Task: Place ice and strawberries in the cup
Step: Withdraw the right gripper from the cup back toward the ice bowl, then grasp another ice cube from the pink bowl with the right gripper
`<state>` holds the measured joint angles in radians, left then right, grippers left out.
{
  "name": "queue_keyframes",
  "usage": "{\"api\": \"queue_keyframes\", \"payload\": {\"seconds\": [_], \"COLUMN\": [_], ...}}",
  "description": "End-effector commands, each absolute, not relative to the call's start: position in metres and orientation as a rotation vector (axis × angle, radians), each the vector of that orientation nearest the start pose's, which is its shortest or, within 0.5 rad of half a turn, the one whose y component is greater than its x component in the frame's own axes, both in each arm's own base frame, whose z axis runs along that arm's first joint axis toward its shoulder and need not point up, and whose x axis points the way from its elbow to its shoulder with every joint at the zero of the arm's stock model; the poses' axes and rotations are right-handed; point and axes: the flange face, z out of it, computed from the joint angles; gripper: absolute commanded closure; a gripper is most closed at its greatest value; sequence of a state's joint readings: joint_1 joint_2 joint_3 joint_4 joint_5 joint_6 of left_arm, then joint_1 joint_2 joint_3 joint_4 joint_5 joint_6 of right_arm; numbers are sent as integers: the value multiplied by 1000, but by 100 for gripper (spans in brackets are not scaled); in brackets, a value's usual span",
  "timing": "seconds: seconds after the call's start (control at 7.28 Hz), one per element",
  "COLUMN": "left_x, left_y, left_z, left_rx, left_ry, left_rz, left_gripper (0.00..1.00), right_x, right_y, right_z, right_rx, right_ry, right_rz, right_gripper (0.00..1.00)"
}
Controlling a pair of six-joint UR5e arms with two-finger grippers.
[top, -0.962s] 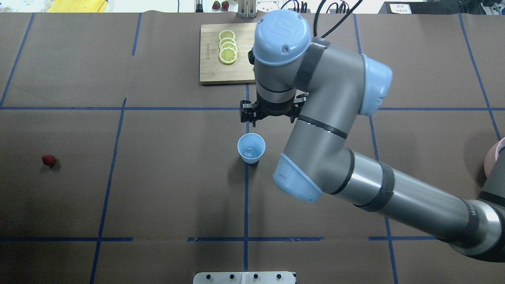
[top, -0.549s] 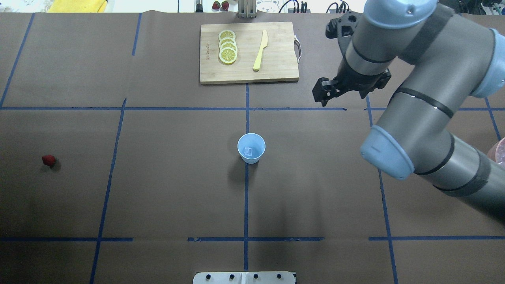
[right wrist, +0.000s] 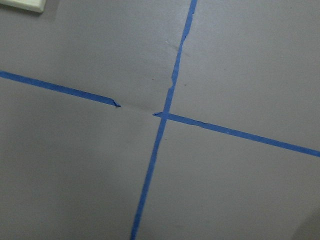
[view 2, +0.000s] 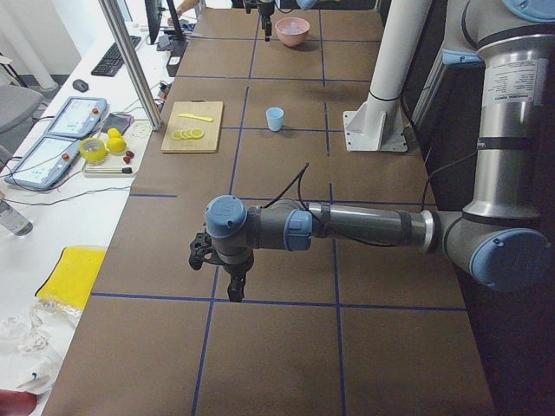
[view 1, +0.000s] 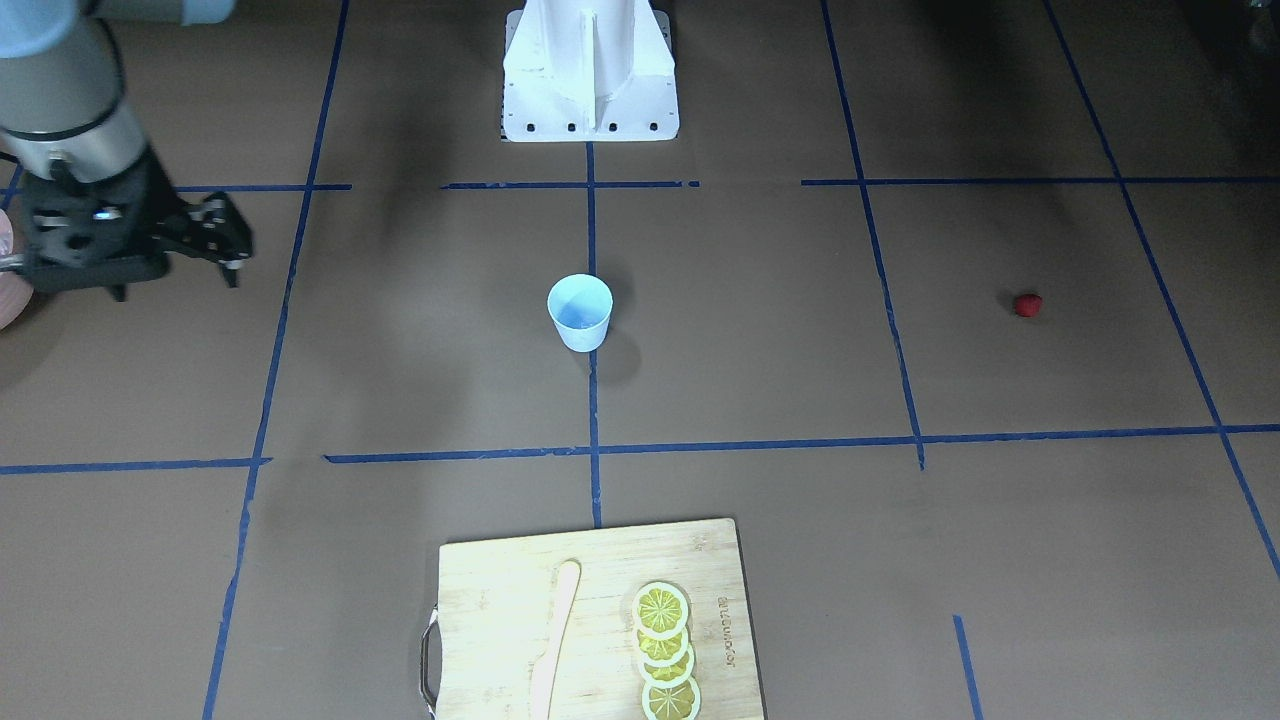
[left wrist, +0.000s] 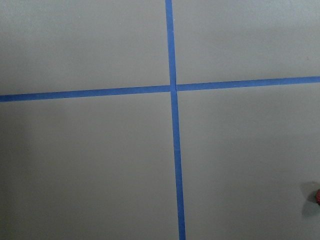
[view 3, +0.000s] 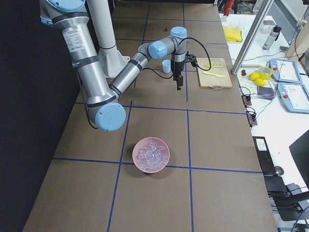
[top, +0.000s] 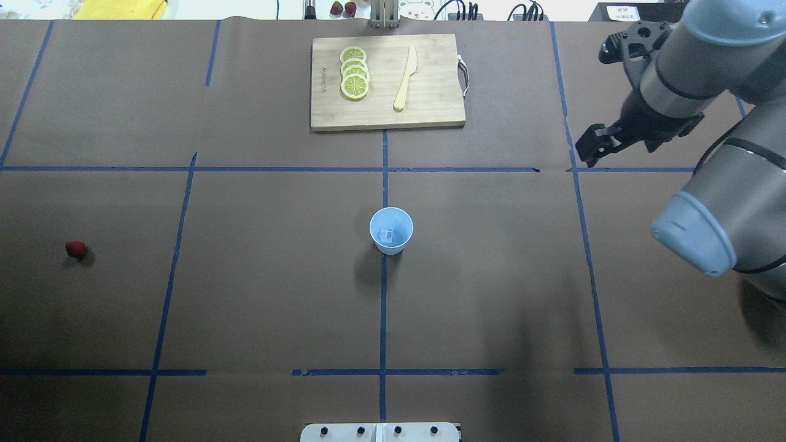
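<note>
Brown paper covers the table, divided into sections by blue tape lines. Read the scene from the robot's left end to its right. At the left end, the left gripper hangs above the paper near a tape crossing, fingers pointing down. It shows only in the left side view, so you cannot tell whether its jaws are spread or closed. Next, locate the strawberry: it lies on the paper in the left section of the overhead view, well apart from the cup. At the centre, the cup stands upright on the middle tape line, mouth up. One ice cube rests on its bottom. Beyond the cup, on the operators' side, a wooden cutting board carries four overlapping lemon slices and, to their right, a pale yellow knife. Further right, the right gripper hangs above the paper near another tape crossing, well apart from the cup and off the board's right end. Its fingers appear small and dark in the overhead and front-facing views, and they are spread wide. At the right end of the table, a pinkish bowl holds a heap of ice.
</note>
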<state>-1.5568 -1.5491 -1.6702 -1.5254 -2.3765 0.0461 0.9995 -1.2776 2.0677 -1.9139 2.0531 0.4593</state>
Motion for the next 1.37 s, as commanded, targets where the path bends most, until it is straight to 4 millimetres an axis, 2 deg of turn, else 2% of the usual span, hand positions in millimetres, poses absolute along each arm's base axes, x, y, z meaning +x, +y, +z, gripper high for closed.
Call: {"api": "queue_keyframes", "payload": {"seconds": [0.0, 0.14, 0.27, 0.41, 0.69, 0.82, 0.96, 1.24], "left_x": [-56, -56, -56, -56, -56, -56, -56, -56], "left_y": [-480, -479, -478, -475, -475, -474, -474, -474], "left_z": [612, 601, 598, 600, 590, 590, 590, 586], "left_rx": [61, 71, 71, 67, 86, 86, 86, 93], "left_ry": [805, 807, 807, 807, 807, 807, 807, 808], "left_rz": [72, 51, 49, 43, 50, 50, 50, 53], "left_gripper": [0, 0, 0, 0, 0, 0, 0, 0], "right_x": [-128, -98, -81, -73, -62, -56, -52, -36], "right_y": [-467, -443, -427, -414, -390, -379, -377, -381], "right_z": [412, 454, 481, 496, 528, 536, 541, 578], "right_rx": [174, 200, 201, 176, 170, 176, 180, 183], "right_ry": [-708, -746, -762, -756, -735, -734, -728, -707], "right_rz": [-249, -268, -275, -263, -290, -299, -315, -398], "right_gripper": [1, 1, 1, 1, 4, 4, 4, 5]}}
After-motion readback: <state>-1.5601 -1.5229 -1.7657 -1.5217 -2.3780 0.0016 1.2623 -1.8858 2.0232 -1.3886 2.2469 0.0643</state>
